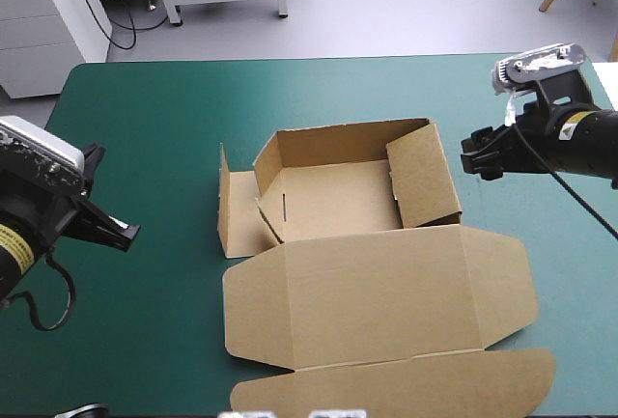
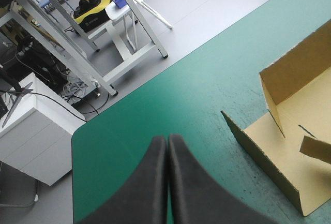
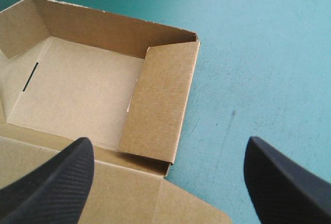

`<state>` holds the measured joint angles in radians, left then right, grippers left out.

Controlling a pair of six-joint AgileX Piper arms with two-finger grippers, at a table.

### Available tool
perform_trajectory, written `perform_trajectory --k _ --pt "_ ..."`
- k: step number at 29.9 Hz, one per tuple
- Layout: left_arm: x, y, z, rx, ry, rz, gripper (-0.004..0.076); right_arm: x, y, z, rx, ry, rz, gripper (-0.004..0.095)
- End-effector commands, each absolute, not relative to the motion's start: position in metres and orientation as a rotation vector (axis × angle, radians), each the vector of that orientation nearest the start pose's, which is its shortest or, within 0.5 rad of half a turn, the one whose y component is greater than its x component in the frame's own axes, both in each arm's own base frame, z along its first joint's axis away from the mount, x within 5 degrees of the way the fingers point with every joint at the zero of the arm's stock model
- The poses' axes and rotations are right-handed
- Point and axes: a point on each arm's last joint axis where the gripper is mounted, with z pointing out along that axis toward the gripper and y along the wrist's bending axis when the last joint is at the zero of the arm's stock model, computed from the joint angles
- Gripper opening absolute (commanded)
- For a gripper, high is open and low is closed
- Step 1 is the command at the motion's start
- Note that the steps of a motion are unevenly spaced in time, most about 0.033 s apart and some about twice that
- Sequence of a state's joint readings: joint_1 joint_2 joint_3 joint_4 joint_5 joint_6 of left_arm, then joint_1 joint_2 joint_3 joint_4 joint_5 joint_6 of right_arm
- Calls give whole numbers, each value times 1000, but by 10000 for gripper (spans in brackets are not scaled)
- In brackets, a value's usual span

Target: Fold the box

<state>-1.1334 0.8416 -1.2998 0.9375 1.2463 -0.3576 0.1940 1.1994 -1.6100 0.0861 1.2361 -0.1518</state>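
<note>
Box (image 1: pixel 338 201) sits mid-table on the teal-green cover (image 1: pixel 154 128), half built: an open tray with its lid (image 1: pixel 386 288) lying flat on the near side of it.

Left gripper (image 1: pixel 121 233) is off to the box's left and well apart from it. Its black fingers (image 2: pixel 155 182) are pressed together into one point, with nothing between them. From that wrist the box (image 2: pixel 289 162) lies ahead and to one side, with bare cover between.

Right gripper (image 1: pixel 480 153) hangs just beside the box's right wall (image 1: pixel 425 177), apart from it and not touching. Its fingers (image 3: pixel 57 182) are spread wide and grip nothing. Seen from its wrist, the box (image 3: pixel 77 94) is ahead of and partly under the gripper (image 3: pixel 168 149), and the right wall sits between the two fingers.

Tray: the far wall (image 1: pixel 338 143) is raised. The right wall is raised too, with its panel folded in over the tray's right side. On the left, one side panel (image 1: pixel 237 215) stands outside the tray, and a smaller flap (image 1: pixel 270 217) leans in over the floor. The tray floor is bare brown board with a narrow slot (image 3: pixel 31 76) near its left side.

I can't tell whether the right wall's panel is tucked down, or whether the left flap is locked in. The lid's nearest flap (image 1: pixel 425 384) runs off the high view's edge. The left wrist view catches only the box's left part. The right wrist view shows only a strip of the lid under the fingers.
</note>
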Motion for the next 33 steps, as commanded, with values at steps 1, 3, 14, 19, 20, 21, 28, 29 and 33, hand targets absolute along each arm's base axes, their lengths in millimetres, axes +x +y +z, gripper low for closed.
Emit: perform_trajectory --k 1,3,14,19,20,21,28,29,33 --pt "103 -50 485 559 1800 213 -10 204 47 487 -378 2220 133 729" --pt "103 -50 485 559 1800 213 -10 213 49 480 -376 2251 140 729" --pt "102 -51 483 569 1813 196 -10 293 65 416 -393 2453 137 728" --pt "102 -51 483 570 1815 194 -10 336 73 370 -407 2561 130 728" --pt "102 -51 483 570 1815 194 -10 343 74 360 -409 2585 129 728" --pt "102 -51 483 571 1816 192 -10 350 76 350 -412 2611 128 728" --pt "102 -52 483 572 1818 189 -10 379 82 303 -416 2706 130 703" --pt "102 -52 483 572 1818 189 -10 381 82 299 -416 2716 133 666" --pt "102 -52 483 572 1818 189 -10 384 83 292 -423 2735 130 406"
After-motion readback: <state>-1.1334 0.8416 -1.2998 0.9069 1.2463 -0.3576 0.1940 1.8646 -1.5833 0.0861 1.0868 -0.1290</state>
